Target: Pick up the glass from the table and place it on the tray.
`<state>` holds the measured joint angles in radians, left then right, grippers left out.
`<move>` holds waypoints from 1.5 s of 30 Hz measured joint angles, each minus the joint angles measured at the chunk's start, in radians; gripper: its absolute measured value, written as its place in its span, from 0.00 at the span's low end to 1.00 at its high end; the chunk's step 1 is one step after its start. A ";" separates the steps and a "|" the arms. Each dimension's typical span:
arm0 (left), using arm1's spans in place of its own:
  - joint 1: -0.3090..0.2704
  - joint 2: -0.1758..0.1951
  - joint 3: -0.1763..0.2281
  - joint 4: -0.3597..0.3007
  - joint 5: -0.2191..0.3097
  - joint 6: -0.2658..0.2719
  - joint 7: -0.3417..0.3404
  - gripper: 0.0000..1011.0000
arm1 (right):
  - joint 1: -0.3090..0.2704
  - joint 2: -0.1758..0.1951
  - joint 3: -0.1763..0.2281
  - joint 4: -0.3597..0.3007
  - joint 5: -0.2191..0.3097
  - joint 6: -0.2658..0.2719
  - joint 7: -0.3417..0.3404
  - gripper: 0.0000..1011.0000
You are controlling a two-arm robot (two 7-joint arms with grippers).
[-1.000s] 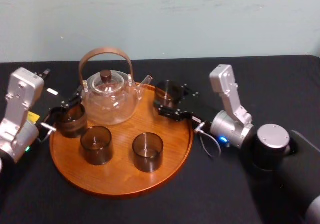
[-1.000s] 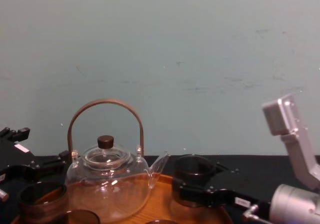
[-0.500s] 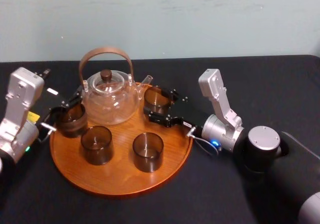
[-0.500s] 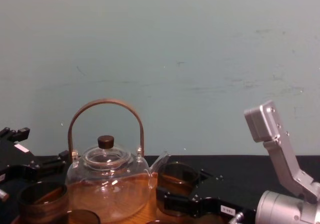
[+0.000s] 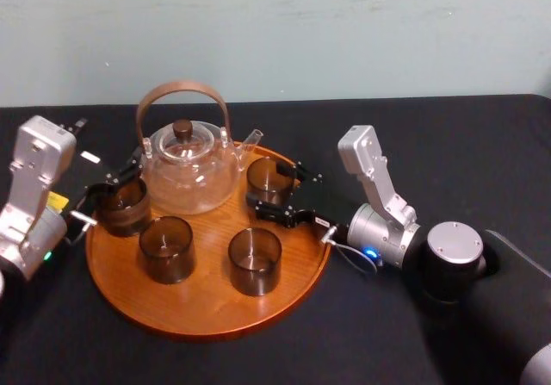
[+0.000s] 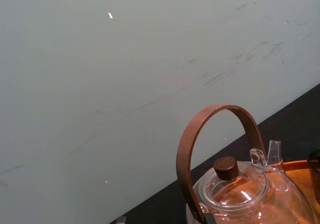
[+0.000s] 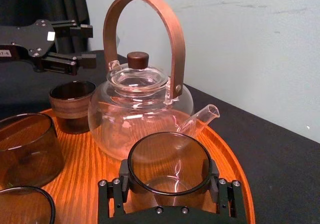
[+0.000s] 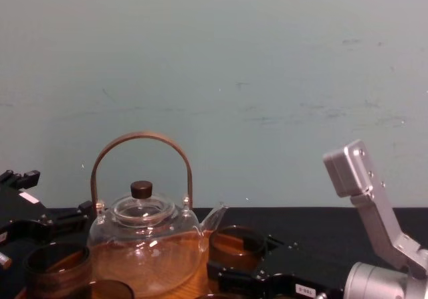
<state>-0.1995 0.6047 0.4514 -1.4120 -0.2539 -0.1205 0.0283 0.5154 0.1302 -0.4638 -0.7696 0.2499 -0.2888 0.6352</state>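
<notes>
- Overhead, the table (image 5: pixel 465 135) reads as one wide spread of plain black cloth, matt, running out to both sides of the view.
- Behind it stands a pale blue-green wall (image 8: pixel 267 58). It is flat and bare, with faint scuffs, smudges and one small bright fleck high up.
- The tray (image 5: pixel 207 307) is round orange-brown wood with a low raised rim, and its grain shines under the light. It sits on the cloth left of centre, between the two arms.
- A clear glass teapot (image 5: pixel 189 171) stands at the back of the tray. Its bent wooden handle is upright, the lid has a dark knob, and the spout points toward the robot's right.
- The glass (image 7: pixel 169 166) is upright over the back right part of the tray, just beside the spout tip. Its base is low over the wood; I cannot tell whether it touches.
- The right gripper (image 5: pixel 280 189) reaches in across the right rim, with its black fingers pressed against both sides of the glass.
- A dark cup (image 5: pixel 120 206) stands by the left rim, and two smoky tumblers (image 5: pixel 254 261) stand apart toward the front.
- The left gripper (image 7: pixel 86 45) sits at the tray's left edge near the dark cup, its fingers spread wide.
</notes>
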 joint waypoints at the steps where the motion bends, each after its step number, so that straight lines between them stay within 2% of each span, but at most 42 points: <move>1: 0.000 0.000 0.000 0.000 0.000 0.000 0.000 0.99 | 0.000 0.001 -0.003 -0.003 -0.004 0.003 -0.005 0.90; 13: 0.000 0.000 0.000 0.000 0.000 0.000 0.000 0.99 | 0.000 0.001 -0.001 -0.002 -0.003 0.003 -0.003 0.90; 19: 0.000 0.000 0.000 0.000 0.000 0.000 0.000 0.99 | 0.000 0.001 0.000 -0.001 -0.001 0.001 -0.002 0.99; 29: 0.000 0.000 0.000 0.000 0.000 0.000 0.000 0.99 | -0.001 0.000 0.005 -0.002 0.009 -0.015 0.004 0.99; 36: 0.000 0.000 0.000 0.000 0.000 0.000 0.000 0.99 | -0.024 0.018 0.019 -0.075 0.025 -0.035 0.001 0.99; 43: 0.000 0.000 0.000 0.000 0.000 0.000 0.000 0.99 | -0.071 0.055 0.038 -0.205 0.040 -0.046 -0.025 0.99; 45: 0.000 0.000 0.000 0.000 0.000 0.000 0.000 0.99 | -0.104 0.078 0.052 -0.270 0.044 -0.049 -0.050 0.99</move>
<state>-0.1995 0.6047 0.4514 -1.4119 -0.2539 -0.1205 0.0283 0.4114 0.2085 -0.4118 -1.0399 0.2940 -0.3373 0.5847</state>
